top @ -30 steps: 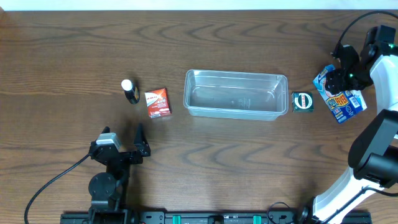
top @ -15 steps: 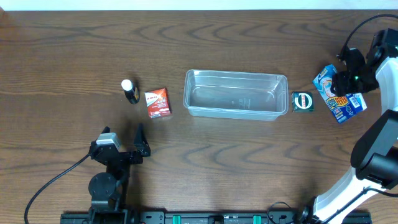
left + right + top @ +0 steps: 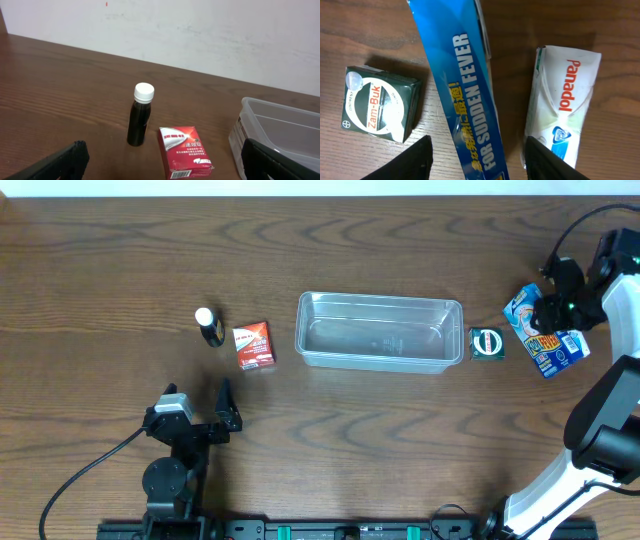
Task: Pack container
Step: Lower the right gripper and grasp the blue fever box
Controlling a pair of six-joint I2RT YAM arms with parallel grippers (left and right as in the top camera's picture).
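The container (image 3: 380, 330), a clear plastic tub, stands empty mid-table; its left corner shows in the left wrist view (image 3: 280, 127). My right gripper (image 3: 553, 312) hovers over a long blue "For Sudden Fever" box (image 3: 465, 95) at the far right. Its jaws (image 3: 477, 162) are open and straddle the box, with wood showing on both sides. My left gripper (image 3: 197, 402) hovers open near the front left, with nothing between its fingers (image 3: 55, 162). It faces a dark bottle with a white cap (image 3: 141, 115) and a small red carton (image 3: 185, 152).
A green Zam-Buk box (image 3: 380, 102) lies just right of the tub (image 3: 487, 343). A white Panadol box (image 3: 565, 105) lies beside the blue box. The bottle (image 3: 208, 326) and red carton (image 3: 253, 345) stand left of the tub.
My right gripper has barely moved over the blue box and its jaws have narrowed around it. The left arm has not moved.
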